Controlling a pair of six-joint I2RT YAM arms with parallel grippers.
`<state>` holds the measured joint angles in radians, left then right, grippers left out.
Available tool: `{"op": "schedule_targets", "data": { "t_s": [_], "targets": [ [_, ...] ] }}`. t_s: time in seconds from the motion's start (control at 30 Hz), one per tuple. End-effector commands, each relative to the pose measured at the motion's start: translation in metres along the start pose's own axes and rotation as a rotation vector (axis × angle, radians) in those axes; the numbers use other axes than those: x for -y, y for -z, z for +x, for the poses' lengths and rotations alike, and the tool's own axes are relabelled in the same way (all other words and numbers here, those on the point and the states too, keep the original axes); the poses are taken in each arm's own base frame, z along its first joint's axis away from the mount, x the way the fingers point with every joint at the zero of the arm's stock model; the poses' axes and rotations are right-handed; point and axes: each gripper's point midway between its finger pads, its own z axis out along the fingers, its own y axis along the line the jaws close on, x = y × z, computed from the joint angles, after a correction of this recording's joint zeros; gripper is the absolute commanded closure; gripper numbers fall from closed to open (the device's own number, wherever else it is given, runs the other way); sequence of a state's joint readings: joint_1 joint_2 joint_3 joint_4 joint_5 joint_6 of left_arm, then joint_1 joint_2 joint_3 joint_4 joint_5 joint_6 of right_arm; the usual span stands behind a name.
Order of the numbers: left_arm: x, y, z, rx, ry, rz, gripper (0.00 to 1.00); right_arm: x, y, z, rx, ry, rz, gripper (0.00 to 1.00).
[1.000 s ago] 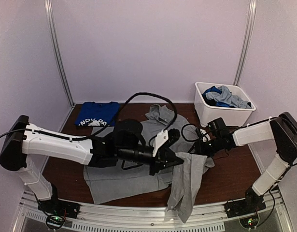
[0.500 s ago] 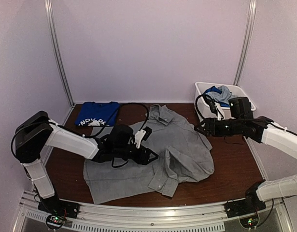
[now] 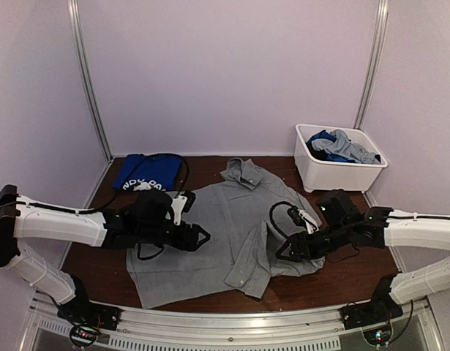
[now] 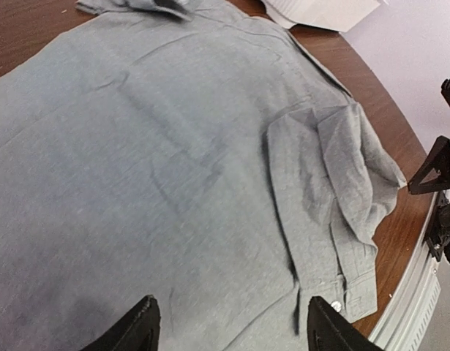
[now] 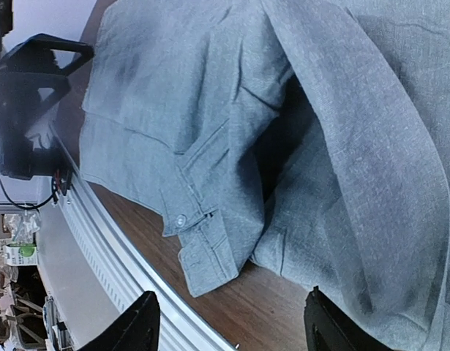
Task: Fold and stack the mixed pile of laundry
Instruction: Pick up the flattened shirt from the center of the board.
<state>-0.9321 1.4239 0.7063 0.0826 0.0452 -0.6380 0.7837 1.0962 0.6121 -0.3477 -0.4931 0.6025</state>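
Shirt point(image 3: 232, 219), light grey, spread flat on worktop point(image 3: 356, 274); one sleeve point(image 4: 320, 190) doubled inward at its 4 o'clock (cuff button point(image 4: 336, 305) showing). Released and empty: left fingers point(image 3: 197, 238) at 9 o'clock, right fingers point(image 3: 285, 251) at 4. Next fold: pinch edges only, draw taut, lay without wrinkles.

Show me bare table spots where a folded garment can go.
Bare table shows along the far edge between the grey shirt and the white bin, and in the near right corner. The shirt crowds the middle; the blue T-shirt fills the far left.
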Motion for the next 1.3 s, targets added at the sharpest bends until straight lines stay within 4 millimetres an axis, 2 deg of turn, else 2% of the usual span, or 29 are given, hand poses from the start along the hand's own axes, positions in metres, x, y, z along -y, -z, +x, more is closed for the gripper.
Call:
{"op": "schedule_targets", "data": {
  "t_s": [0.0,0.13,0.23,0.37,0.43,0.5,0.57,0.67,0.8,0.87,0.9,1.0,1.1,1.2,1.27],
  "targets": [
    [-0.042,0.035,0.03,-0.04,0.15,-0.183,0.3,-0.005,-0.025,-0.009,0.019,-0.011,-0.005,0.32],
    [-0.052,0.053,0.055,-0.069,0.258,-0.198,0.3,-0.002,-0.05,-0.011,-0.008,-0.008,0.025,0.32],
    [-0.063,0.058,0.078,-0.119,0.313,-0.232,0.32,0.008,-0.066,-0.017,-0.008,-0.011,0.07,0.32],
    [-0.077,0.062,0.098,-0.167,0.356,-0.299,0.32,0.012,-0.086,-0.024,-0.013,-0.01,0.079,0.35],
    [-0.092,0.064,0.106,-0.183,0.361,-0.381,0.33,0.01,-0.093,-0.03,-0.013,0.001,0.072,0.48],
    [-0.104,0.063,0.106,-0.188,0.363,-0.425,0.34,0.002,-0.097,-0.04,0.003,0.01,0.051,0.71],
    [-0.122,0.06,0.102,-0.191,0.384,-0.451,0.37,-0.008,-0.096,-0.049,0.026,0.017,0.017,0.85],
    [-0.149,0.05,0.09,-0.189,0.411,-0.457,0.4,-0.022,-0.089,-0.063,0.053,0.03,-0.025,1.0],
    [-0.179,0.03,0.068,-0.212,0.392,-0.476,0.43,-0.041,-0.065,-0.083,0.126,0.056,-0.075,1.0],
    [-0.192,0.016,0.062,-0.242,0.39,-0.462,0.45,-0.046,-0.051,-0.092,0.166,0.065,-0.088,1.0],
    [-0.197,0.011,0.054,-0.239,0.384,-0.459,0.46,-0.046,-0.043,-0.096,0.185,0.067,-0.091,1.0],
    [-0.198,0.007,0.023,-0.198,0.33,-0.443,0.43,-0.053,-0.019,-0.107,0.238,0.082,-0.118,1.0],
    [-0.174,0.026,0.002,-0.126,0.321,-0.362,0.38,-0.067,0.003,-0.113,0.282,0.108,-0.16,1.0],
    [-0.151,0.064,0.014,-0.097,0.35,-0.357,0.38,-0.08,0.018,-0.112,0.294,0.124,-0.206,1.0],
    [-0.14,0.089,0.035,-0.092,0.404,-0.352,0.37,-0.086,0.023,-0.108,0.295,0.13,-0.238,1.0]
  ]
}}
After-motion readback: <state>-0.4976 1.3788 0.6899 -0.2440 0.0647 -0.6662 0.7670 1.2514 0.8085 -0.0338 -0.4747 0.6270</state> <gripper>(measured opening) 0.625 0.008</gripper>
